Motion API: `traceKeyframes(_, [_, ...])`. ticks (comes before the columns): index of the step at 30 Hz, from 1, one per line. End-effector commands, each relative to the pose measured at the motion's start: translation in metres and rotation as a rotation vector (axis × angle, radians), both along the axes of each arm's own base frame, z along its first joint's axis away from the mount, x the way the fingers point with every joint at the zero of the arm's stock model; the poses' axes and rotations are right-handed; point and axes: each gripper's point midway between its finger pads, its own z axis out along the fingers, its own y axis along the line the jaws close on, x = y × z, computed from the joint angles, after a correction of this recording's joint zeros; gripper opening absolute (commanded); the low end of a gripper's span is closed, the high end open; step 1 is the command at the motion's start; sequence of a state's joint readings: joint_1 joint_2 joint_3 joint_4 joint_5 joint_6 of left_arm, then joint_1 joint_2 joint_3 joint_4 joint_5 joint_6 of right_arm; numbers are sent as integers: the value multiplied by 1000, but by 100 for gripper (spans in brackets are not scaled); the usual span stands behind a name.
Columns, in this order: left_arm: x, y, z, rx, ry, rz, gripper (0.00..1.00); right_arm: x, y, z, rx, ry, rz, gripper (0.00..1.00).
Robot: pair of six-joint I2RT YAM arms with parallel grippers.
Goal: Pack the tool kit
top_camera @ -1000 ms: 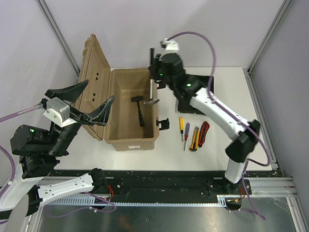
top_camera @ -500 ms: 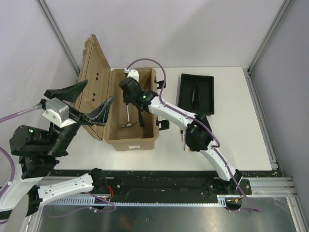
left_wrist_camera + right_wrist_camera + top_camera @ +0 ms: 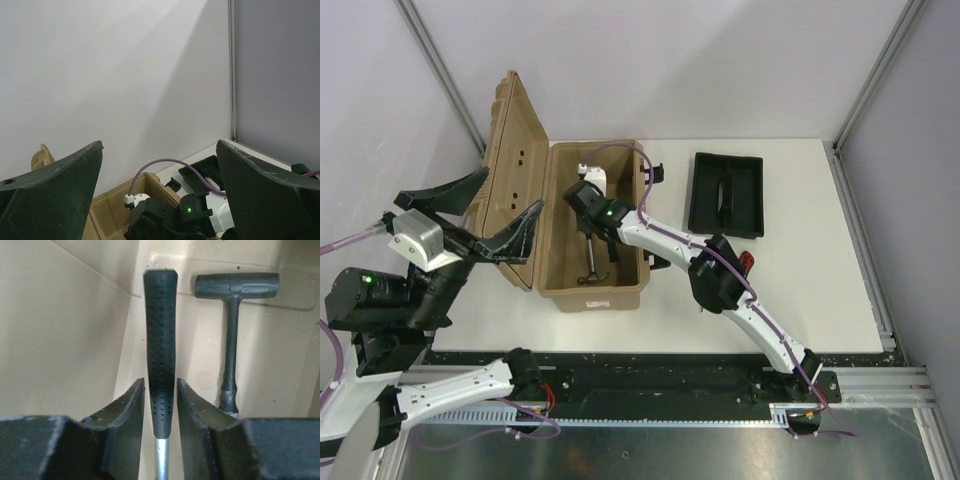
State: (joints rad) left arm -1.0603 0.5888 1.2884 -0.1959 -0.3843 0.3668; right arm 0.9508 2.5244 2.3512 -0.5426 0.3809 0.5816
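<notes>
The tan tool box (image 3: 552,292) stands open, its lid (image 3: 515,150) leaning back to the left. My right gripper (image 3: 597,218) is down inside the box. In the right wrist view its fingers (image 3: 130,405) stand on either side of the black dotted grip of a silver-shafted hammer (image 3: 160,340), with a thin gap on each side. That hammer (image 3: 590,258) lies along the box floor. A black mallet (image 3: 231,340) lies next to it. My left gripper (image 3: 510,192) is wide open and empty, raised left of the lid, and it looks over the box in the left wrist view (image 3: 160,145).
A black tray (image 3: 725,195) lies on the table right of the box. A red and black tool (image 3: 746,262) shows just past my right arm; the other loose tools there are hidden by the arm. Metal frame posts stand at the back corners.
My right gripper went from beside the tray into the box with the hammer and lowered it to the floor. The left arm shifted slightly.
</notes>
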Motion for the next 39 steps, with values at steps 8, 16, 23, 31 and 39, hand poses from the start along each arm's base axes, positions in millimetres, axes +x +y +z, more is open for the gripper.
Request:
traceKeyframes(8, [-3, 2, 8, -19, -23, -5, 99, 12, -9, 102, 127, -155, -58, 66])
traceKeyframes(16, [-2, 2, 10, -13, -29, -1, 99, 8, -59, 246, 259, -367, -60, 69])
traceKeyframes(23, [-1, -4, 9, 2, -30, -9, 100, 35, -198, 245, 194, -364, -284, 69])
traceKeyframes(31, [2, -9, 7, 1, -15, -13, 100, 72, -319, 181, -49, -287, -413, 76])
traceKeyframes(39, [1, -6, 11, -12, -15, -7, 99, 107, -369, 91, -301, -87, -475, 79])
